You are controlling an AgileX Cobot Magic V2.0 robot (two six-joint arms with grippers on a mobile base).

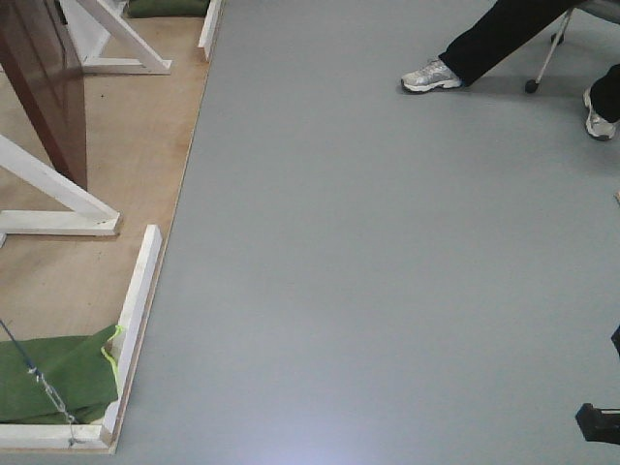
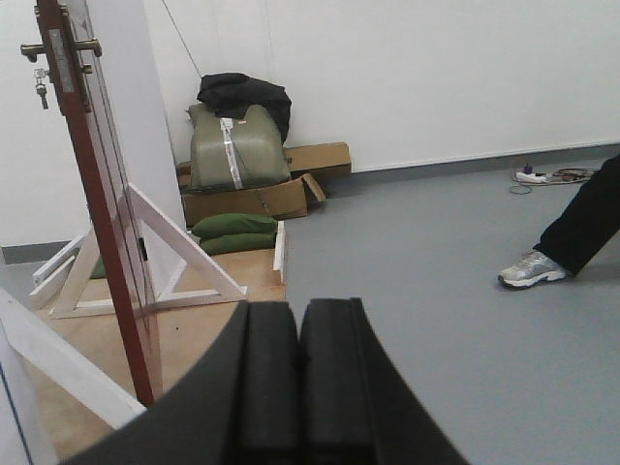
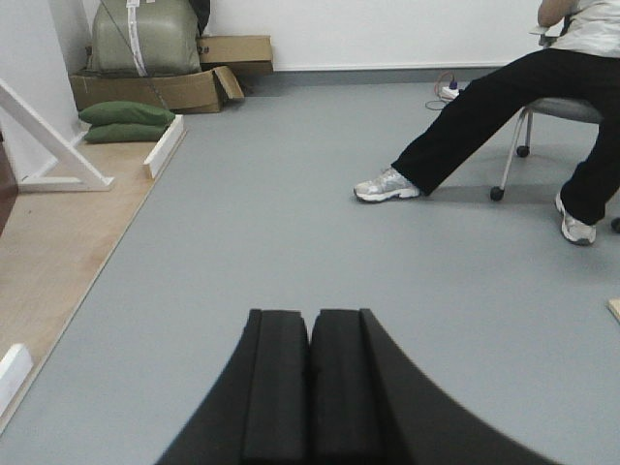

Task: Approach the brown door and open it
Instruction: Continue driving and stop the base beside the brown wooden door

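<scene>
The brown door [image 2: 102,203] stands upright at the left in the left wrist view, seen nearly edge-on, its brass lever handle [image 2: 60,46] near the top with keys [image 2: 41,89] hanging below. Its lower corner [image 1: 44,73] shows at top left in the front view, on a plywood base [image 1: 126,145]. My left gripper [image 2: 299,308] is shut, empty, well short of the door and to its right. My right gripper [image 3: 311,315] is shut too, over bare grey floor [image 3: 291,223]. Only a brown sliver at the left edge of the right wrist view hints at the door.
White wooden braces [image 1: 58,199] and green sandbags [image 1: 58,378] hold the door frame. Cardboard boxes [image 2: 262,189] and a grey-green bag [image 2: 232,145] sit by the far wall. A seated person's legs [image 3: 484,116] and chair [image 3: 542,126] are at the right. A cable [image 2: 547,175] lies by the wall.
</scene>
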